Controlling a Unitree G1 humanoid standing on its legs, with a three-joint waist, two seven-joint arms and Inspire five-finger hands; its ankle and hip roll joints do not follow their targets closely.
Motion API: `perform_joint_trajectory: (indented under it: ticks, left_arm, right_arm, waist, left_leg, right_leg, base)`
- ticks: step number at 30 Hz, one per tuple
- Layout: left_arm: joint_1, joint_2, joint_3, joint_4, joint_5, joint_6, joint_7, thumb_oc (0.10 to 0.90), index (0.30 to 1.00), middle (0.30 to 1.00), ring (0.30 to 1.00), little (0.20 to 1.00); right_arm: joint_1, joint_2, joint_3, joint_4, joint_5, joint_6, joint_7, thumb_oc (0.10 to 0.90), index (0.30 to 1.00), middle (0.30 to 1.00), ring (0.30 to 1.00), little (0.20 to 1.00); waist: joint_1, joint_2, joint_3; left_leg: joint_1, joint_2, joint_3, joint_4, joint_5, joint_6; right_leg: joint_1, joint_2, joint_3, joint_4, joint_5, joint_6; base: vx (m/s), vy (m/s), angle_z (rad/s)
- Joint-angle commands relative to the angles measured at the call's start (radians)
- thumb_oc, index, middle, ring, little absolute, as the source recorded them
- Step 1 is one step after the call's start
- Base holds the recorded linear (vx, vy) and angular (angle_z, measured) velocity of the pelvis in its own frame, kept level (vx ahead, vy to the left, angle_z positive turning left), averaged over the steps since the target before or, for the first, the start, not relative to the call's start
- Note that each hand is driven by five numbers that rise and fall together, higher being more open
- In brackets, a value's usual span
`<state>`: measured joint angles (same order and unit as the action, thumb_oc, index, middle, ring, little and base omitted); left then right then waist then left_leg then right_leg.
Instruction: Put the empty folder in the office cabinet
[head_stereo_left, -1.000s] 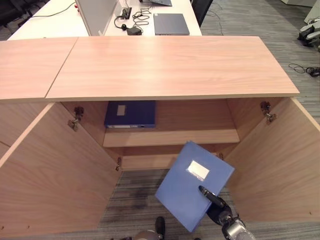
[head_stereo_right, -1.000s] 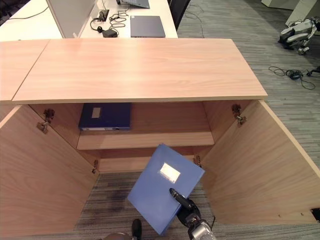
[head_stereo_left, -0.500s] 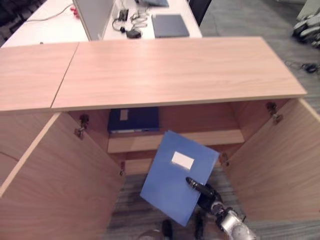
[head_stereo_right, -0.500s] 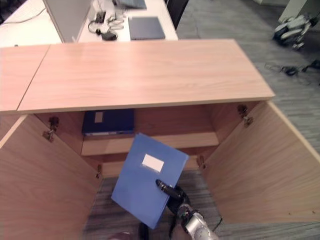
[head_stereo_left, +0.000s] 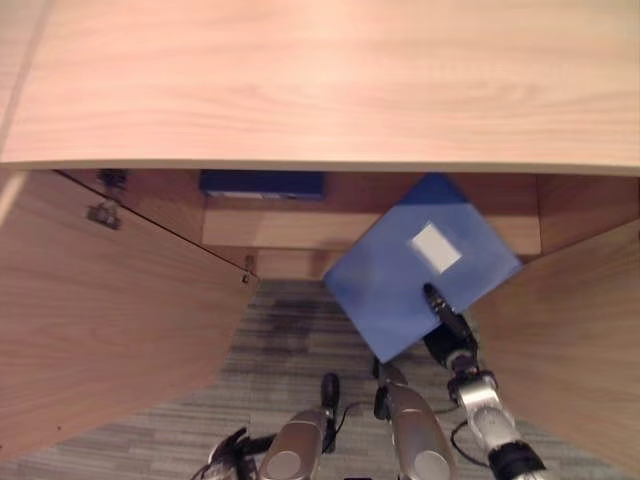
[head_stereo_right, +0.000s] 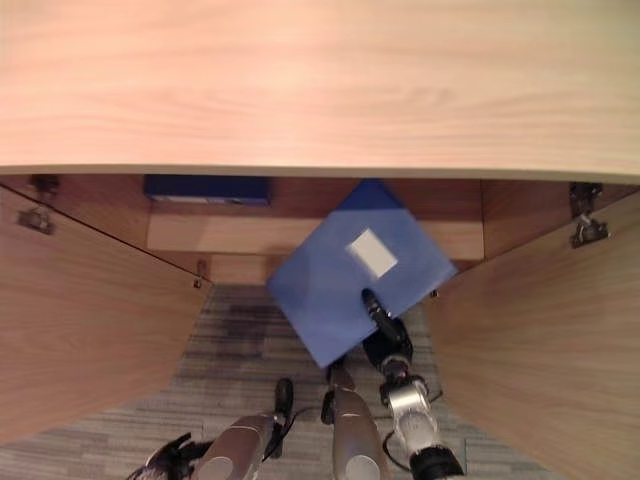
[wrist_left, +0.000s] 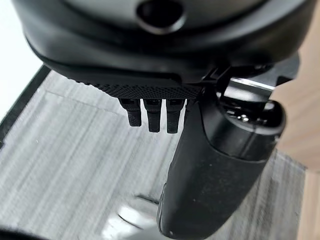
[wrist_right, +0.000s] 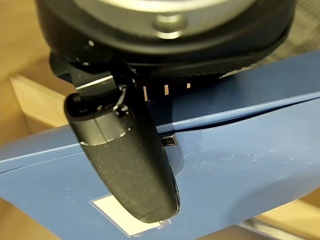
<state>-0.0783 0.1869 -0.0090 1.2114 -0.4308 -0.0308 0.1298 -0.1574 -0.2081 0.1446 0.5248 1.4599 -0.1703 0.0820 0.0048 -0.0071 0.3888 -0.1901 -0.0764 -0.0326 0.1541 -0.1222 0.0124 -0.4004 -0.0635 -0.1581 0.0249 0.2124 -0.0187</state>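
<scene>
Right hand pinching blue folder at its near right edge: thumb flat on top cover by white label, fingers curled beneath. Folder held tilted, far corner reaching into open cabinet under its top, over the shelf. Second, darker folder lying at shelf's left. Left hand over grey carpet, fingers w/ only short tips showing, open, holding nothing.
</scene>
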Motion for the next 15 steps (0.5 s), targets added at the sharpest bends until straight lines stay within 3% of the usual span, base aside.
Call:
perform_joint_trajectory:
  ticks: [1, 4, 6, 8, 15]
  left_arm:
    - [0.034, 0.015, -0.028, -0.002, -0.051, -0.011, 0.066, 0.8, 0.9, 0.9, 0.9, 0.9]
    - [0.015, 0.015, -0.055, -0.037, -0.065, -0.018, 0.097, 0.8, 0.9, 0.9, 0.9, 0.9]
    - [0.01, 0.015, -0.062, -0.046, -0.07, -0.018, 0.103, 0.8, 0.9, 0.9, 0.9, 0.9]
    - [-0.004, 0.02, -0.091, -0.075, -0.064, -0.019, 0.126, 0.8, 0.9, 0.9, 0.9, 0.9]
    - [-0.035, 0.026, -0.138, -0.132, -0.074, -0.012, 0.156, 0.8, 0.9, 0.9, 0.9, 0.9]
  right_arm:
    - [-0.068, 0.04, -0.015, -0.177, 0.059, -0.126, 0.006, 0.4, 0.3, 0.3, 0.3, 0.3]
    - [-0.149, 0.064, -0.034, -0.194, 0.077, -0.214, -0.045, 0.4, 0.3, 0.3, 0.3, 0.3]
    - [-0.168, 0.076, -0.044, -0.202, 0.083, -0.233, -0.061, 0.4, 0.3, 0.3, 0.3, 0.3]
    - [-0.26, 0.111, -0.075, -0.238, 0.105, -0.324, -0.097, 0.4, 0.3, 0.3, 0.3, 0.3]
    - [-0.458, 0.141, -0.115, -0.338, 0.085, -0.484, -0.174, 0.4, 0.3, 0.3, 0.3, 0.3]
  waist:
    - [0.008, 0.006, -0.01]
    - [0.014, 0.005, 0.026]
    - [0.015, 0.006, 0.033]
    - [0.019, 0.015, 0.061]
    - [0.034, 0.038, 0.095]
  left_leg:
    - [-0.002, 0.05, -0.038, -0.062, 0.026, -0.008]
    - [-0.048, 0.049, -0.042, -0.042, 0.026, -0.011]
    - [-0.059, 0.048, -0.045, -0.035, 0.026, -0.012]
    - [-0.091, 0.046, -0.05, -0.026, 0.029, -0.014]
    - [-0.121, 0.042, -0.058, -0.059, 0.058, -0.015]
  right_leg:
    - [-0.014, -0.021, 0.02, 0.086, -0.152, 0.094]
    - [-0.048, -0.02, 0.022, 0.097, -0.153, 0.089]
    - [-0.054, -0.019, 0.021, 0.099, -0.154, 0.088]
    - [-0.078, -0.018, 0.019, 0.103, -0.153, 0.085]
    - [-0.109, -0.021, 0.017, 0.082, -0.137, 0.087]
  base:
    - [-0.05, -0.069, -0.06]
    - [-0.07, -0.084, 0.0]
    - [-0.04, -0.053, 0.07]
    - [-0.05, -0.053, 0.13]
    - [-0.02, -0.01, 0.04]
